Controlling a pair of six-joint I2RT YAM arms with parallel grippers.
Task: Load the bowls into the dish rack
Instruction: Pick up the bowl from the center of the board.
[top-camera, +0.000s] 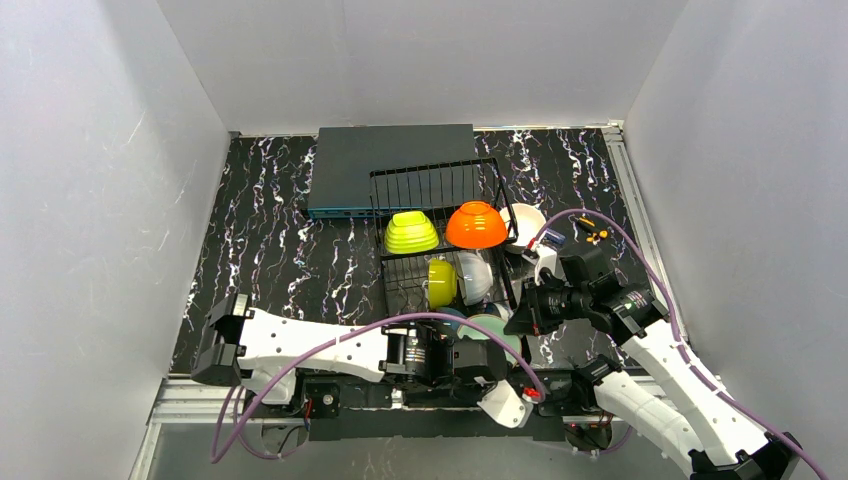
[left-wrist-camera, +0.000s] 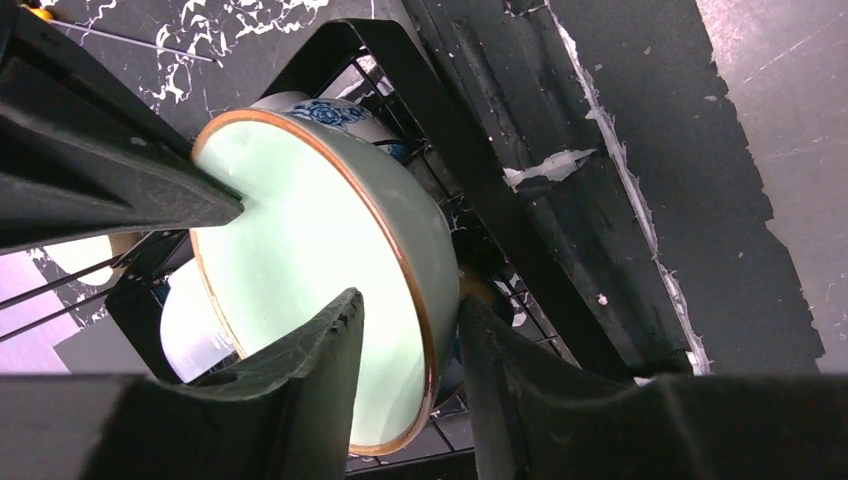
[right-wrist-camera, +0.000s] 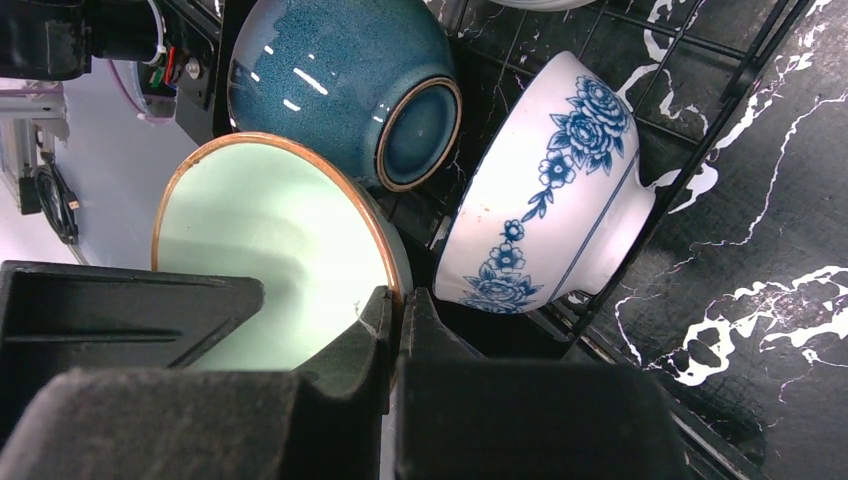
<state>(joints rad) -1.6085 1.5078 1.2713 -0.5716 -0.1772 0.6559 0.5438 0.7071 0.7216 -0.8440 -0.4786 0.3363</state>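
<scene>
**Near end of the large black wire dish rack (top-camera: 440, 185), seen from above and from both wrists.**

- **Bowl in hand.** The pale mint ceramic bowl with a brown rim (right-wrist-camera: 270, 240) is held mouth up at the rack's near end. Its mouth faces upward, so both wrist views look into it. Its side is toward the teal glazed bowl (right-wrist-camera: 330, 80). The white bowl with a blue flower pattern (right-wrist-camera: 545, 200) leans just beside it.
- **Right fingers.** My right fingers (right-wrist-camera: 430, 340) are pinched shut on the mint bowl's rim, one inside and one outside.
- **Left fingers.** My left fingers (left-wrist-camera: 300, 380) are partly open and straddle the same rim at another point. The outer finger lies against the bowl's wall. A strip of mint glaze shows between the inner finger and the rim, so this pair has no hold yet.
- **Governing relation.** The bowl's wall runs through the gap of my left fingers, with the rim plane nearer level. Both arms are at the bowl, but only the right carries it. I judge that the next move depends on the left pair closing squarely across that wall.
- **Hidden.** The bowl's base is out of sight, so it may or may not sit between the tines.
- **Already racked.** A ribbed lime-green bowl (top-camera: 411, 232) and a glossy orange bowl (top-camera: 476, 225) sit upturned farther back in the rack.
</scene>
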